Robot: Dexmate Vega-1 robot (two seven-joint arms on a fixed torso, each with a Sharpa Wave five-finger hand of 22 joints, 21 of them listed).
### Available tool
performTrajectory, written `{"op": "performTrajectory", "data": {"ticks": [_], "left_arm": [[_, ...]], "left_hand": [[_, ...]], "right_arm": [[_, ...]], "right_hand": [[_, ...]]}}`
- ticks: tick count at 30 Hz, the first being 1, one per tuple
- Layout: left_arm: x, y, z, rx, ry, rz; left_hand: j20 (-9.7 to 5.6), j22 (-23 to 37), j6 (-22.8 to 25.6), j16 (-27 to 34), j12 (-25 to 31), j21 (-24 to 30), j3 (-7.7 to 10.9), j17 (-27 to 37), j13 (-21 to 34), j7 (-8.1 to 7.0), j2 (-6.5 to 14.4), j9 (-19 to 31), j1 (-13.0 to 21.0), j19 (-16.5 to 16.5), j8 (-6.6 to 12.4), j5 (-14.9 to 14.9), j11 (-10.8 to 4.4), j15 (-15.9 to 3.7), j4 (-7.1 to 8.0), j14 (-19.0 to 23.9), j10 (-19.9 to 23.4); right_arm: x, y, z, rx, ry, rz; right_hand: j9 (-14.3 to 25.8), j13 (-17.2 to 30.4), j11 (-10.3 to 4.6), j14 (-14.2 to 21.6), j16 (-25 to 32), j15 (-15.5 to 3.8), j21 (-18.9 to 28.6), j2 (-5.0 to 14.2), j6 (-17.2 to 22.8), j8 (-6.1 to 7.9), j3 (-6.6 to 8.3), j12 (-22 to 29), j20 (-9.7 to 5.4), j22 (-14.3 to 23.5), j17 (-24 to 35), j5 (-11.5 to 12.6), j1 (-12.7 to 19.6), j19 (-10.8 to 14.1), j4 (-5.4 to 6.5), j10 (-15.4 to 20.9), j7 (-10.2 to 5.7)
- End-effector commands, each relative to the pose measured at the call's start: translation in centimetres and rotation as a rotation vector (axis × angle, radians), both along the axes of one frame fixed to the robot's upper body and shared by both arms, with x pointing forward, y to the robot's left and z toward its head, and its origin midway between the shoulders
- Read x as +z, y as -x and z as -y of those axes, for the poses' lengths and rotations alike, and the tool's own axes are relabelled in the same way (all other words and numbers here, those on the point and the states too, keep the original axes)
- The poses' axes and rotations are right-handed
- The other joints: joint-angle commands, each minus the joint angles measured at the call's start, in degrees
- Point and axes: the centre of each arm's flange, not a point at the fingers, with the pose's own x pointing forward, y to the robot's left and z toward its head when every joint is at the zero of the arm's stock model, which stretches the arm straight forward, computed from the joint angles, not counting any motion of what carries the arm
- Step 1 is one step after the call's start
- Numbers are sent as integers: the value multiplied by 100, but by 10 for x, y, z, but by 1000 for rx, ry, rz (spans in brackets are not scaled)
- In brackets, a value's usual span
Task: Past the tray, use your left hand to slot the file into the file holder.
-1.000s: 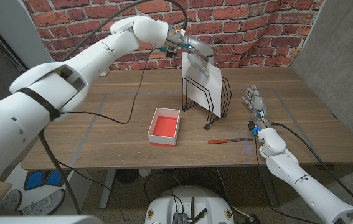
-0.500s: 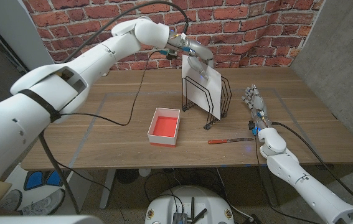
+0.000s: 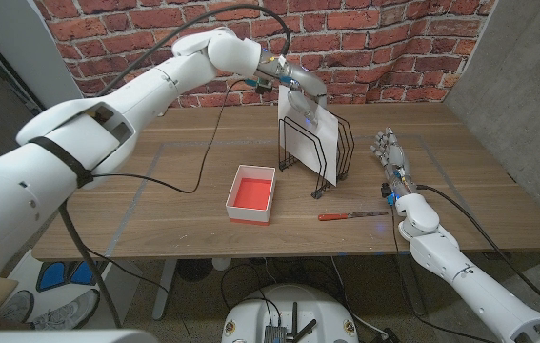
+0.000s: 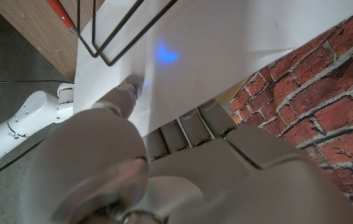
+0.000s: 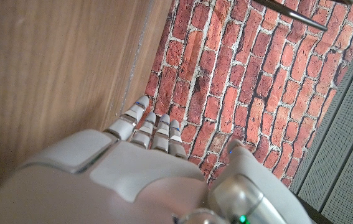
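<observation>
The left hand [image 3: 297,84] pinched the top edge of the white file [image 3: 314,124], thumb on one face and fingers on the other, with the sheet standing among the wires of the black holder [image 3: 319,151] beyond the red tray [image 3: 252,193]. The right hand [image 3: 391,160] held nothing, fingers straight and close together, near a red-handled tool [image 3: 350,216] on the table [image 3: 174,181].

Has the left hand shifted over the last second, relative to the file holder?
Yes, slightly. The left hand, gripping the file, has dipped toward the top of the file holder, which has stayed put.
</observation>
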Motion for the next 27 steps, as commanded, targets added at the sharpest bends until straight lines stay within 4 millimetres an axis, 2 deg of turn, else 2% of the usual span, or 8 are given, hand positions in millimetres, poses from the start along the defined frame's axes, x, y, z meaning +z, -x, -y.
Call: {"op": "performTrajectory", "data": {"ticks": [1, 27], "left_arm": [[-4, -3, 1, 2, -8, -10], [-14, -15, 3, 18, -24, -29]], "left_hand": [[-377, 8, 35, 6, -7, 20, -9, 9, 11, -28, 0, 11, 7, -31, 45, -33, -42, -440, -1, 4, 10], [-374, 8, 32, 3, -10, 11, -10, 9, 12, -63, -2, 11, -8, -62, 46, -33, -64, -441, 4, -32, -5]], "right_arm": [[-1, 0, 2, 0, -4, -2], [-2, -3, 1, 4, -13, -4]], "right_hand": [[15, 10, -15, 21, 26, -6, 21, 204, 32, 11, 35, 53, -2, 13, 17, -19, -46, 29, 13, 41, -8], [15, 10, -12, 49, 27, 2, 33, 204, 20, 7, 58, 52, 8, 13, 7, -15, -42, 64, 10, 41, -11]]}}
